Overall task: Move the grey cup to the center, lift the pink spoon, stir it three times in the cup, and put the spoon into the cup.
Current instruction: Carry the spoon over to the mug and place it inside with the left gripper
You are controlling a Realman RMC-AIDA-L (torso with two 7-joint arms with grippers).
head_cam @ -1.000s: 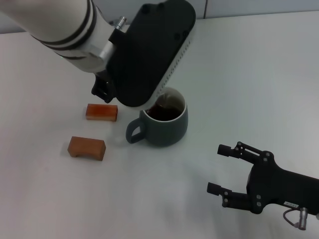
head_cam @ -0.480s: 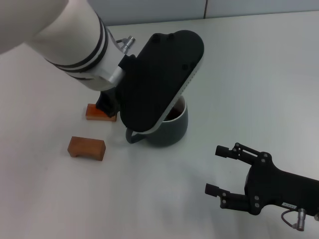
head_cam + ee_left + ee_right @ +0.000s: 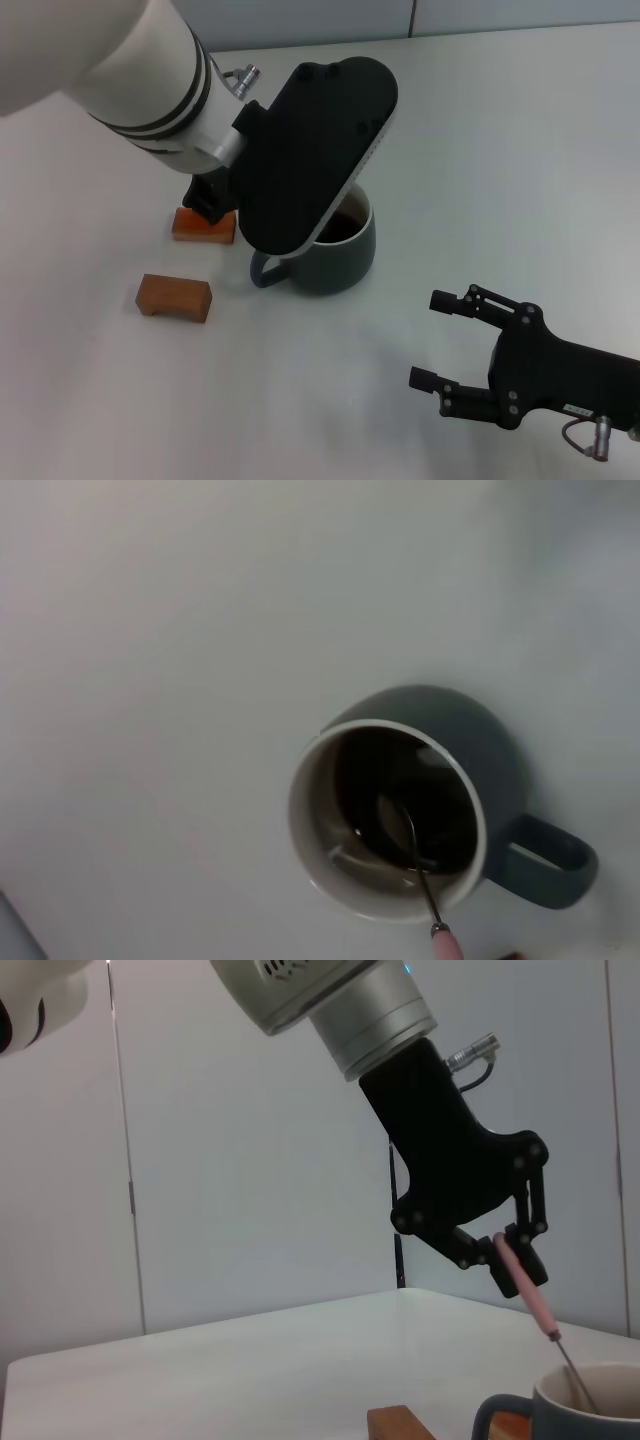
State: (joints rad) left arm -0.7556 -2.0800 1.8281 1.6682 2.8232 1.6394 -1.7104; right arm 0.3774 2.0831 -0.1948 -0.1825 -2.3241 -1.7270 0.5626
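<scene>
The grey cup (image 3: 340, 262) stands mid-table with dark liquid inside, its handle toward the left blocks. My left gripper (image 3: 515, 1252) hangs above it, shut on the pale pink handle of the pink spoon (image 3: 529, 1294), which slants down into the cup (image 3: 590, 1410). In the left wrist view the spoon's metal bowl (image 3: 398, 825) sits in the liquid, its neck leans on the cup rim (image 3: 300, 805), and the pink handle end (image 3: 445, 943) shows below. The head view hides the spoon behind the left arm's black housing. My right gripper (image 3: 428, 338) rests open at the lower right, apart from the cup.
Two orange-brown blocks lie left of the cup: one (image 3: 203, 225) partly under the left arm, one (image 3: 174, 297) nearer the front. A block (image 3: 400, 1425) also shows beside the cup in the right wrist view. White tabletop all around.
My left gripper came down a little over the cup, moving the spoon inside the cup. The cup and the right gripper stayed almost still.
</scene>
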